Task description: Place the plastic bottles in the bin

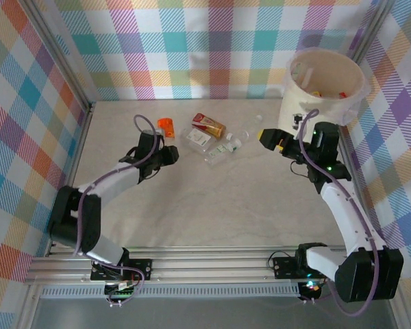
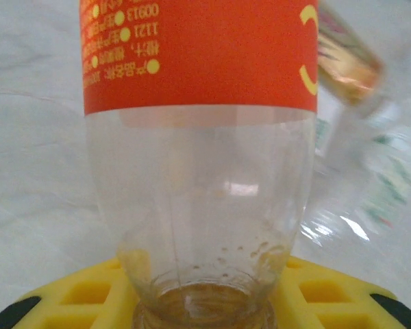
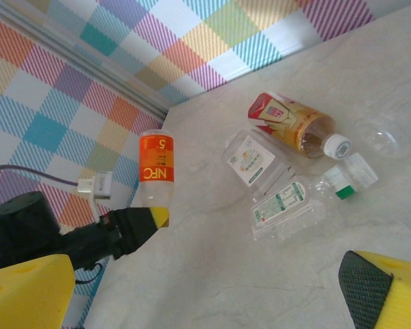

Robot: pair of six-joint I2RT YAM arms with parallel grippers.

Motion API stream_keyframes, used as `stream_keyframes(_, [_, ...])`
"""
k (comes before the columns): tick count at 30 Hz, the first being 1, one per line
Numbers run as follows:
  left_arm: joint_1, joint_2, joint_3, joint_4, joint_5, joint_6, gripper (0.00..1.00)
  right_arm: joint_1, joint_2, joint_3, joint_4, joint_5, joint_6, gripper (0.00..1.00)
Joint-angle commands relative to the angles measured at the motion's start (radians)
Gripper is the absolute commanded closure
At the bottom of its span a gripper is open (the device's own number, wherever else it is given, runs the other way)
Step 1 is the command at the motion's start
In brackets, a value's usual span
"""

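My left gripper (image 1: 166,152) is shut on the neck end of a clear plastic bottle with an orange label (image 1: 166,127) at the back left of the table. In the left wrist view this orange-labelled bottle (image 2: 198,62) rises from between the yellow fingers (image 2: 82,296). Three more bottles lie together mid-table: an amber one with a red label (image 1: 209,125), a crushed clear one (image 1: 198,138) and a green-labelled clear one (image 1: 222,148). The bin (image 1: 308,110) stands at the back right with bottles inside. My right gripper (image 1: 270,140) hangs open beside it, holding nothing.
From the right wrist I see the orange-labelled bottle (image 3: 156,171) in the left gripper (image 3: 133,223), the amber bottle (image 3: 291,122), two clear bottles (image 3: 250,159) (image 3: 288,205) and a small clear piece (image 3: 377,137). Checked walls close the back and both sides.
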Motion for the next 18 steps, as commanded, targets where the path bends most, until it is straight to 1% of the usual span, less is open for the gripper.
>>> stream_keyframes(1, [-0.086,-0.12,-0.023,0.036,0.034,0.01,0.73,0.037,0.035,0.017,0.062,-0.02,0.017,0.0])
stream_keyframes(3, [-0.148,-0.174,-0.025,0.035,0.025,0.015,0.73,0.058,0.059,0.029,0.076,-0.028,0.02,0.0])
stream_keyframes(8, [-0.258,-0.246,-0.03,0.068,0.02,0.01,0.73,0.097,0.116,0.074,0.12,-0.096,0.065,0.0])
stream_keyframes(11, [-0.315,-0.256,-0.015,0.081,0.047,0.029,0.73,0.123,0.149,0.107,0.135,-0.159,0.07,0.0])
stream_keyframes(14, [-0.367,-0.254,-0.001,0.102,0.066,0.059,0.73,0.148,0.17,0.124,0.152,-0.183,0.081,0.0])
stream_keyframes(16, [-0.39,-0.243,0.016,0.104,0.09,0.081,0.73,0.162,0.178,0.127,0.176,-0.198,0.09,0.0])
stream_keyframes(18, [-0.41,-0.228,0.037,0.103,0.124,0.101,0.73,0.184,0.183,0.125,0.226,-0.246,0.087,0.0])
